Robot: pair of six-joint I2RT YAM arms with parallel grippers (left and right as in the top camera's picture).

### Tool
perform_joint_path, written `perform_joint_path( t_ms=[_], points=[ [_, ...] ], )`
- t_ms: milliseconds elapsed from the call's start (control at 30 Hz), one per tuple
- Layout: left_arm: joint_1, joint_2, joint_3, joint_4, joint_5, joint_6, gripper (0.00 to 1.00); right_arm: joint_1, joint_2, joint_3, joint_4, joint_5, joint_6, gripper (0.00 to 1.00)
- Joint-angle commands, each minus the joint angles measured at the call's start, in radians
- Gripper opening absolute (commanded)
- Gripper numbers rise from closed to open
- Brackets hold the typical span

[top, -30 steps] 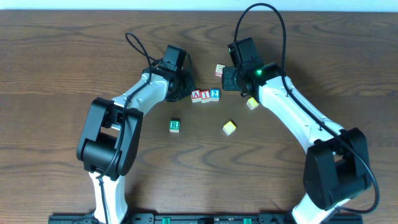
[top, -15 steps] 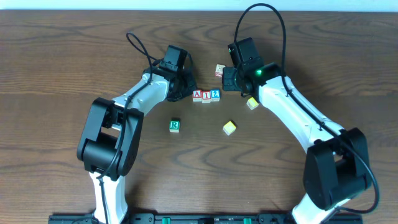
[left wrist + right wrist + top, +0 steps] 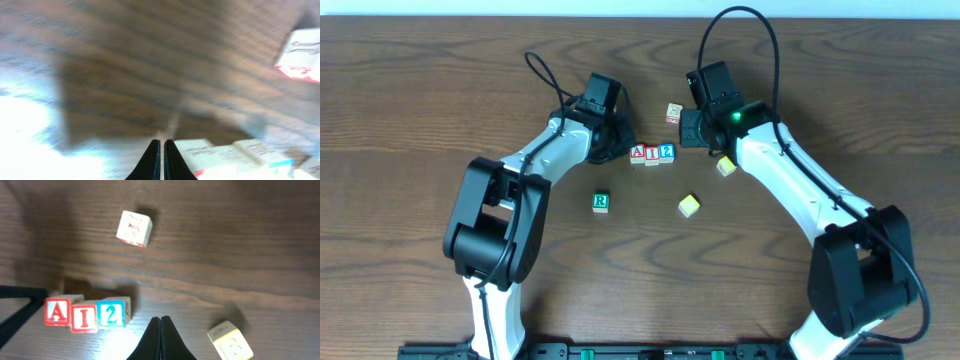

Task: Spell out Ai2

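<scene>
Left hand [image 3: 620, 146] sits closed just beside A block [image 3: 637, 153].

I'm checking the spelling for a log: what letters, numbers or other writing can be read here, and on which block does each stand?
"A", red, on the A block, left end of the row.
"I", red, on the I block, middle of the row.
"2", blue, on the 2 block, right end.
"R", green, on the green block, apart from the row.
Too faint to read: marks on the pale block and the yellow block.
</scene>
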Motion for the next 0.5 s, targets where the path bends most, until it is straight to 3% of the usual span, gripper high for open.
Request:
perform_joint_path(
  t_ms=[0,167,267,467],
  points=[
    [0.029,-0.081,0.017,-0.045,-0.086,0.072,0.06,-0.006,-0.097,0.008,-0.023,0.041,-0.003,0.02],
    [0.033,-0.260,0.021,-0.128,-0.131,0.156,0.06,-0.004,-0.286,0.007,-0.148,0.041,-0.005,0.02],
    [0.008,-0.445,0.017,-0.270,-0.132,0.218,0.06,0.019,-0.445,0.006,-0.298,0.056,-0.005,0.02],
    [-0.125,-0.792,-0.138,-0.381,-0.260,0.224,0.06,0.161,-0.779,-0.094,-0.458,0.108,0.000,0.02]
  ],
)
